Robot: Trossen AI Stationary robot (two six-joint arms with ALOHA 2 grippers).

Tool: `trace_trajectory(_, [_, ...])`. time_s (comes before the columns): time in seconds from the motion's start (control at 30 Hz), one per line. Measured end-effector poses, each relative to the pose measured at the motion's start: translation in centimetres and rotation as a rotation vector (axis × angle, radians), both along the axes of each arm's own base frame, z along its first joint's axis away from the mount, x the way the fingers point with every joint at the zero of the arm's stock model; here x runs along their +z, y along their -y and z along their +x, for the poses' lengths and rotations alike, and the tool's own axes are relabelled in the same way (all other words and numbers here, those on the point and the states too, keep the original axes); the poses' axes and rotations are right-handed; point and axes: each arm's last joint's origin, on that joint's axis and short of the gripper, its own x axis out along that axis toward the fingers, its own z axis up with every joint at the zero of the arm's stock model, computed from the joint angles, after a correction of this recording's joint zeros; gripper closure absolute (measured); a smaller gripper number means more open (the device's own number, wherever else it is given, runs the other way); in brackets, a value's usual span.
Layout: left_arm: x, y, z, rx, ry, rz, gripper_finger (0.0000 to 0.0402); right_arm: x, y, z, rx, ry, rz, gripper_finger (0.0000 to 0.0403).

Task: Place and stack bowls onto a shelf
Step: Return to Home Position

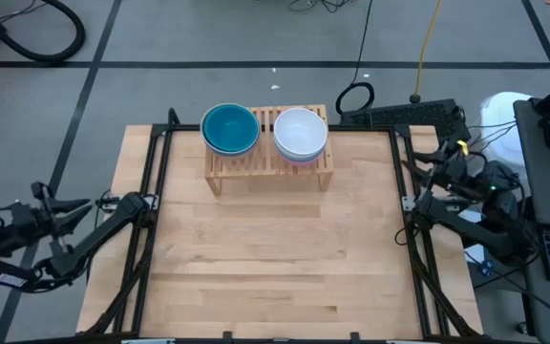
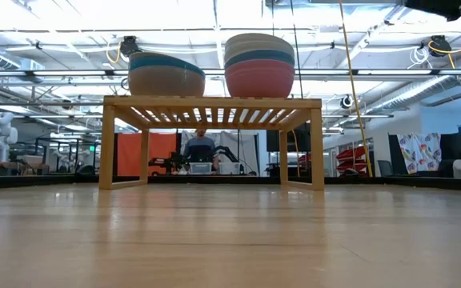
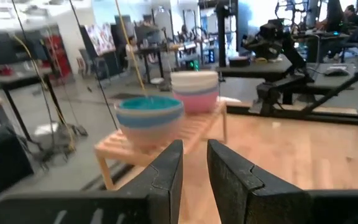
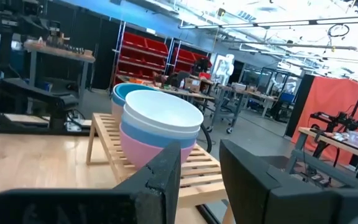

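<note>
Jaws slightly apart, empty — left arm (image 1: 94,234) beside worktop's (image 1: 275,268) left edge, right arm (image 1: 456,205) beside its right; bowls (image 1: 230,127) (two stacks) on far shelf (image 1: 267,164).

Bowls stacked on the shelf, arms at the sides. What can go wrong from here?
The white-topped stack stands taller than the teal-topped stack; a knock to the shelf would likely topple it first.
In the high view both stacks appear to sit toward the shelf's far edge; a slide could drop them off the back.
Left arm and right arm are moving at the table's sides.
</note>
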Motion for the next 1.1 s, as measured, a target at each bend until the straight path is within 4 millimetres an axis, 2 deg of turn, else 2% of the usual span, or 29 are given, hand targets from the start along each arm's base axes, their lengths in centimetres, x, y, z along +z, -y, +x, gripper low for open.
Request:
trace_trajectory(0.27, [0.2, -3.0, 2.7, -0.001, -0.004, 0.035, 0.0321, -1.0, 0.8, 1.4, -0.001, 0.067, -0.033, 0.0298])
trace_trajectory(0.43, [-0.2, -5.4, 4.9, -0.002, -0.012, 0.05, 0.0321, -2.3, 1.5, 2.6, -0.005, 0.084, -0.066, 0.0298])
trace_trajectory(0.77, [-2.3, -10.6, 9.6, -0.001, 0.002, 0.072, 0.0321, -4.5, 2.3, 4.1, -0.002, 0.124, -0.057, 0.0298])
trace_trajectory(1.1, [-5.2, -14.2, 12.9, 0.0, 0.062, 0.062, 0.0321, -6.7, 2.9, 5.2, -0.001, 0.143, -0.063, 0.0298])
